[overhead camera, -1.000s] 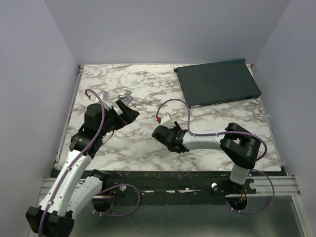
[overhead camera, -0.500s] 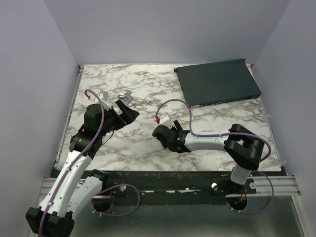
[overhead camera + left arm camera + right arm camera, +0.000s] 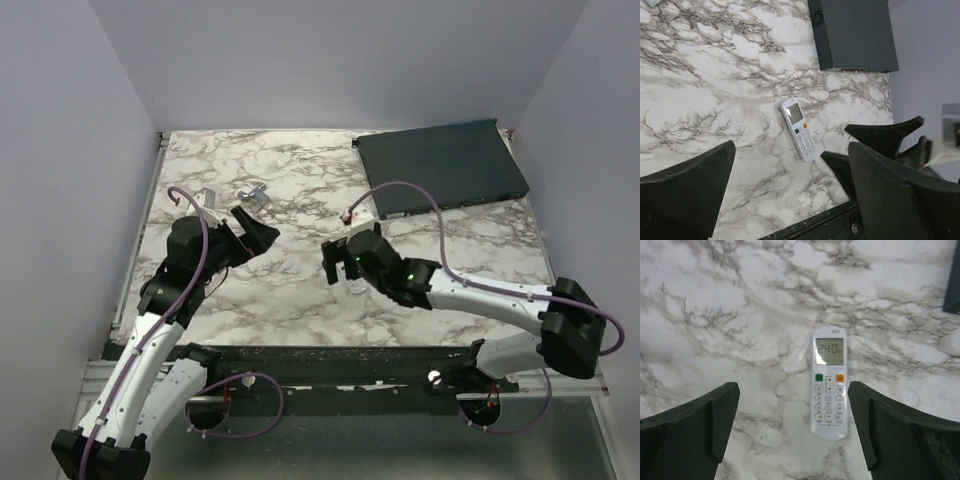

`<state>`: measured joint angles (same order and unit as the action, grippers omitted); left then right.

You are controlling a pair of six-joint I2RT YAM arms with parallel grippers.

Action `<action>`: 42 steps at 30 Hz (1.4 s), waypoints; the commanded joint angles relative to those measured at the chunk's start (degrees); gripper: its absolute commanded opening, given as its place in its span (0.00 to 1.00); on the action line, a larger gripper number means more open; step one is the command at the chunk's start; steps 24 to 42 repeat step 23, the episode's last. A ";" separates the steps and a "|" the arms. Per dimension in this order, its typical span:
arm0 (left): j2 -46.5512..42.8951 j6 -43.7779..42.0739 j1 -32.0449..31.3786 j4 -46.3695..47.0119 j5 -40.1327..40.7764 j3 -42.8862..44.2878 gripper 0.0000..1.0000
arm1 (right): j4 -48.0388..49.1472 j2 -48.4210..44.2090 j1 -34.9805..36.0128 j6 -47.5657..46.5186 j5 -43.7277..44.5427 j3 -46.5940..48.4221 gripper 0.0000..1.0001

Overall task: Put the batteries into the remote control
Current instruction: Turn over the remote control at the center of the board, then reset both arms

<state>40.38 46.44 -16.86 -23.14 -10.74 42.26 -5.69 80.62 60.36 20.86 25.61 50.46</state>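
The slim white remote control (image 3: 829, 382) lies face up on the marble desk (image 3: 715, 300), its grey display showing digits above green and orange buttons, below the right claw (image 3: 792, 390), which hangs spread wide, empty and touching nothing; the left claw (image 3: 258, 226) gapes wide, empty too.

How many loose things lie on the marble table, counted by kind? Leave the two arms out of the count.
White remote control: 1
Dark flat box: 1
Small grey loose pieces: 2
Total: 4
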 commanded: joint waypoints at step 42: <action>0.16 -3.05 0.43 4.42 1.89 -1.88 0.99 | 21.46 -23.13 -28.24 6.10 -19.45 -27.79 1.00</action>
